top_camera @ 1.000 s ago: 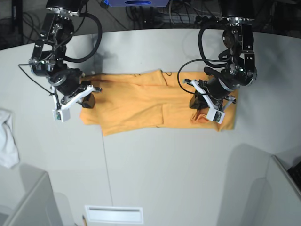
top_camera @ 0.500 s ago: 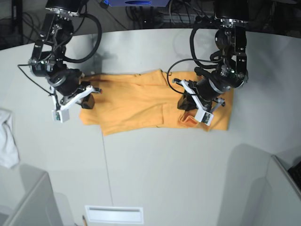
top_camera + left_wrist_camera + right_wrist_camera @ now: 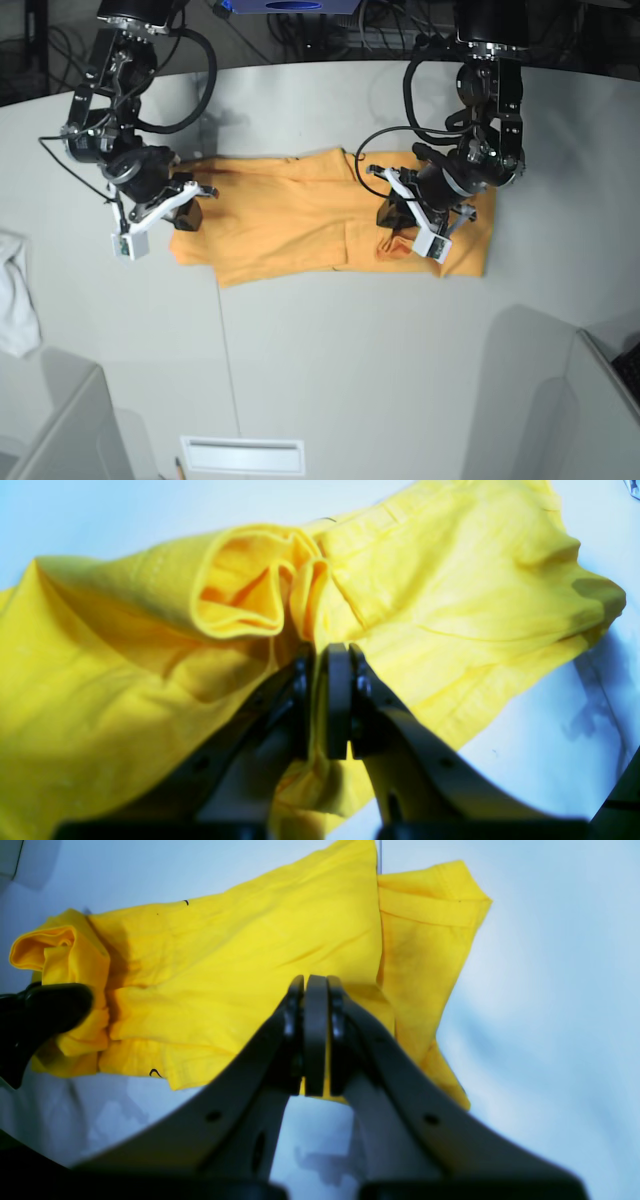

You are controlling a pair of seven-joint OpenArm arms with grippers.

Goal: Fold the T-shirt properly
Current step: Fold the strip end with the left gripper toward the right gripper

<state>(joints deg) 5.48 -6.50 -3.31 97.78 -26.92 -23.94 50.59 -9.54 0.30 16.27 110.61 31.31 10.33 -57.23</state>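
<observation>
Two grippers of mine are at the T-shirt (image 3: pixel 300 220), one at each end of it as it lies stretched across the pale table (image 3: pixel 330 340).

My left gripper (image 3: pixel 327 700) has its jaws pressed together on a bunched fold of the yellow cloth; a rolled, tube-like loop of fabric stands up just beyond my fingertips (image 3: pixel 337 700), and the rest spreads away to both sides of them. From the base view, this gripper (image 3: pixel 398 232) sits over the shirt's end, where the cloth is gathered into a small orange lump right beneath it.

My right gripper (image 3: pixel 315 1040) is likewise closed tight, with only a sliver of yellow showing between the pads at the shirt's near edge, but it holds nothing and hovers above the cloth. Beyond my fingertips the shirt runs flat, with a folded panel off to one side and thin black marks on the cloth. Overhead, this gripper (image 3: pixel 187 213) hovers over the shirt's other end.

Well away from that hand, a white cloth (image 3: pixel 15 295) lies near the table's edge.
</observation>
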